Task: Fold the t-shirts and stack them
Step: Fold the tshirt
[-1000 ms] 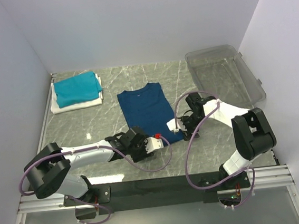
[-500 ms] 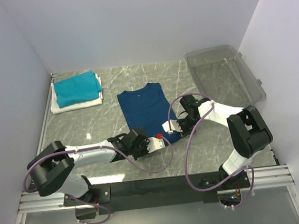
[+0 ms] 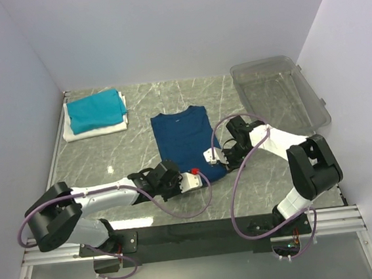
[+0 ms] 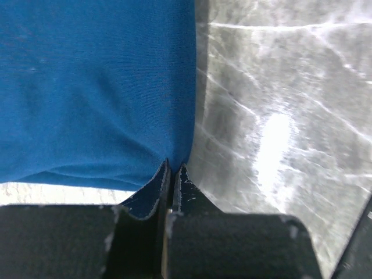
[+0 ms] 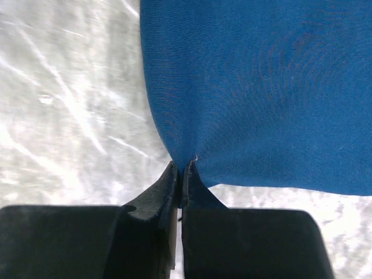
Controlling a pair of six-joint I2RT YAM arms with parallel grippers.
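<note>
The navy blue t-shirt (image 3: pixel 184 136) lies lengthwise in the middle of the table, collar toward the far wall, with no print showing. My left gripper (image 3: pixel 203 175) is shut on its near left corner, and the cloth (image 4: pixel 93 87) is pinched between the closed jaws (image 4: pixel 174 170). My right gripper (image 3: pixel 218 160) is shut on the near right corner, where the fabric (image 5: pixel 261 81) gathers into the fingertips (image 5: pixel 181 167). A folded teal t-shirt (image 3: pixel 93 109) rests on a folded white one (image 3: pixel 99 129) at the far left.
A clear plastic bin (image 3: pixel 277 94) stands at the far right against the wall. Grey marble tabletop (image 3: pixel 128 151) surrounds the navy shirt. The two arms converge close together at the shirt's near edge, cables looping beside them.
Both grippers went from open to shut on the navy shirt's near corners. The left gripper stayed in place, and the shirt's near edge has drawn in slightly.
</note>
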